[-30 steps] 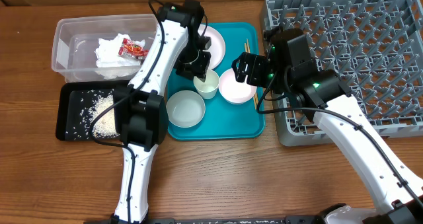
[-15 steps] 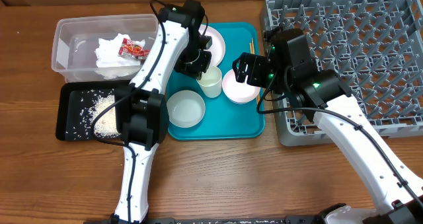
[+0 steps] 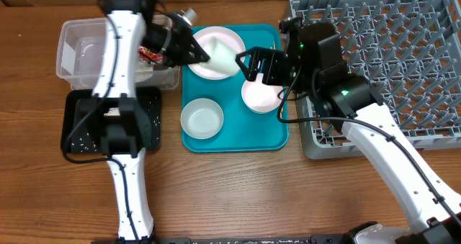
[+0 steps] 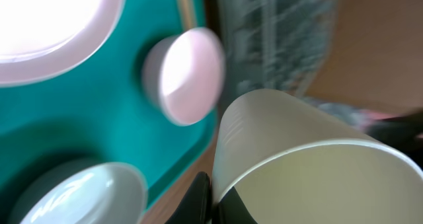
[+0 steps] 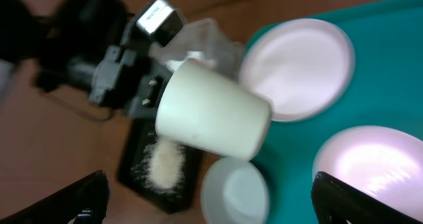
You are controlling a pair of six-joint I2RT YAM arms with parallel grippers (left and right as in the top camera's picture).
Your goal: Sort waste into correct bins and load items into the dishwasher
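Note:
My left gripper [image 3: 201, 55] is shut on the rim of the small white cup [image 3: 220, 57] and holds it tipped sideways above the white plate [image 3: 213, 37]. In the left wrist view my fingers [image 4: 201, 196] pinch the cup wall [image 4: 297, 151]. My right gripper [image 3: 245, 65] is open and empty just right of the cup, which shows in its view [image 5: 211, 110]. Two white bowls [image 3: 202, 119] [image 3: 259, 96] sit on the teal tray [image 3: 238, 132]. The red wrapper [image 3: 147, 54] lies in the clear tub [image 3: 75, 53]. Rice [image 5: 165, 161] lies in the black tray [image 3: 78, 125]. The napkin is hidden, but the chopsticks still show at the teal tray's right edge.
The grey dish rack [image 3: 382, 50] stands at the right, touching the teal tray's right edge. The left arm runs up over the black tray and the tub. Bare wooden table lies in front of the trays.
My left gripper has lifted the cup off the teal tray, tipped it sideways and carried it up over the plate. The left arm swung left. My right gripper moved left toward the cup.

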